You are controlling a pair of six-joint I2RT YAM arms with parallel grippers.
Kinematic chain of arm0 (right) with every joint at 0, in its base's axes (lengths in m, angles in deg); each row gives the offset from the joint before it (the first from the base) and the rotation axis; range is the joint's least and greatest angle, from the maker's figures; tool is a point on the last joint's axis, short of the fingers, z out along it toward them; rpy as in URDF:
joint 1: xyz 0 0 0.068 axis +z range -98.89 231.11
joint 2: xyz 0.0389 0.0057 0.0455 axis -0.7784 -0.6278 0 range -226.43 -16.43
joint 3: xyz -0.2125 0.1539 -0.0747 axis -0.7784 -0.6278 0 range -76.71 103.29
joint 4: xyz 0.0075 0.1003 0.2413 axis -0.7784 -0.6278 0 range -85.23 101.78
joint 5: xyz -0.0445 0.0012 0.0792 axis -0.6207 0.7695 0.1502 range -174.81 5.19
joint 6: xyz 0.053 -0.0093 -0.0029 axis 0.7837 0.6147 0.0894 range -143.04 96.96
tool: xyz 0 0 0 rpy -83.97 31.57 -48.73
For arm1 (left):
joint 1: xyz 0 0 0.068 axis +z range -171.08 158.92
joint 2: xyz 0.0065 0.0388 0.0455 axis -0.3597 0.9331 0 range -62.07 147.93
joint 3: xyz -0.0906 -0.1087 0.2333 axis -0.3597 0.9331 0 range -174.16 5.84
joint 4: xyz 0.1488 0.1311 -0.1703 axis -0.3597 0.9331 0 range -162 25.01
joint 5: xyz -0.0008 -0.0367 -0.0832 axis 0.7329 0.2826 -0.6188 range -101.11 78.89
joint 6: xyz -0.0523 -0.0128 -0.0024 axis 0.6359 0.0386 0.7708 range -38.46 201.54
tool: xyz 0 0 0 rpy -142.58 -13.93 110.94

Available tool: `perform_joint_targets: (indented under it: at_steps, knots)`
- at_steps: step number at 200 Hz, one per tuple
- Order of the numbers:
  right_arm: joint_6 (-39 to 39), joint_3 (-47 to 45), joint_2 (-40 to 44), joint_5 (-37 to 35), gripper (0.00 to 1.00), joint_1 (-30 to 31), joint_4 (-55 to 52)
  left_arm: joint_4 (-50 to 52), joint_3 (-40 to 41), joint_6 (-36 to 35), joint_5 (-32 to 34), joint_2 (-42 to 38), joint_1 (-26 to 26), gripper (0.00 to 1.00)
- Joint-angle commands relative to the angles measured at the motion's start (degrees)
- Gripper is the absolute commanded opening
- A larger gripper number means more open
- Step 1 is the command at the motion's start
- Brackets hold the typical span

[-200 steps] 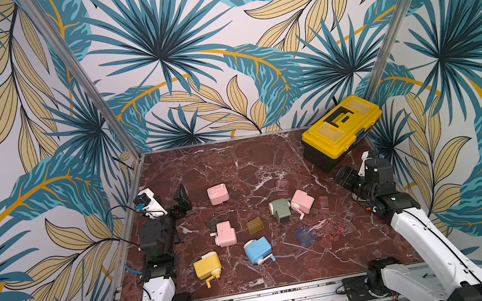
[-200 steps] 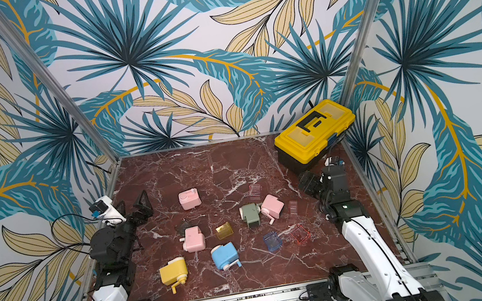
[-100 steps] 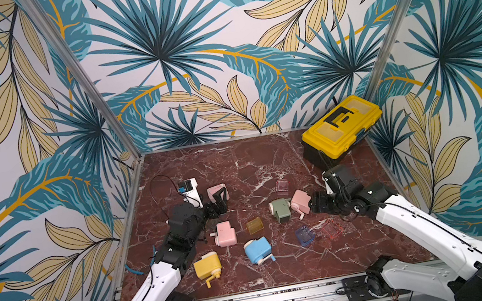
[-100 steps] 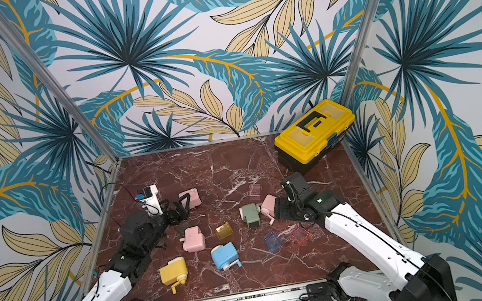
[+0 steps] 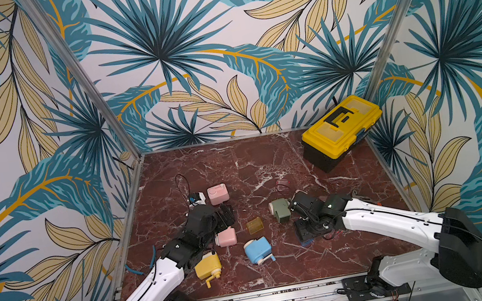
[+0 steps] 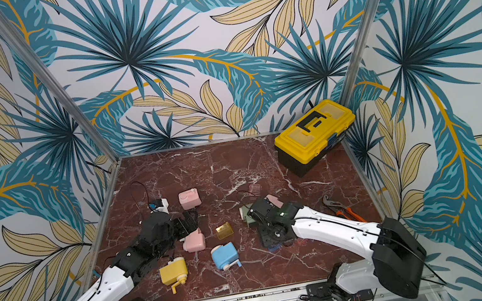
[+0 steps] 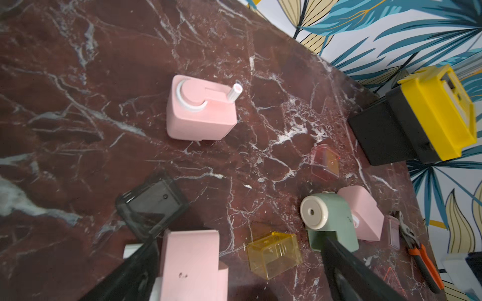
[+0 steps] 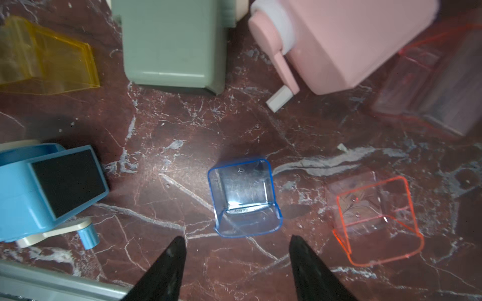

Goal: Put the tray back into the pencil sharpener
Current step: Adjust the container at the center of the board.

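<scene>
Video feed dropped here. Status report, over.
Left gripper open, empty. Right gripper open, poised at loose blue tray. Blue sharpener nearby; nothing between.

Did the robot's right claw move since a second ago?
Yes. The right gripper has swung away from the yellow toolbox, toward the front, and now hangs over the blue tray.
</scene>
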Motion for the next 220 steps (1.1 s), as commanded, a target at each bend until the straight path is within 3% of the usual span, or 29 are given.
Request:
perform_joint_targets:
  at_steps: [1,89,220]
  knots:
    - [-3.8,1.3,-3.4,-1.7,0.61,1.4,2.7,5.3,-0.6,3.3,1.6,-3.3,-0.2,1.00]
    - [-7.8,0.8,-10.3,-1.4,0.27,1.9,6.8,7.8,1.6,6.2,1.8,-7.8,-0.2,1.00]
    - [-10.1,0.3,-12.5,-1.6,0.00,2.0,7.3,10.1,0.5,6.2,1.4,-8.1,-0.1,0.99]
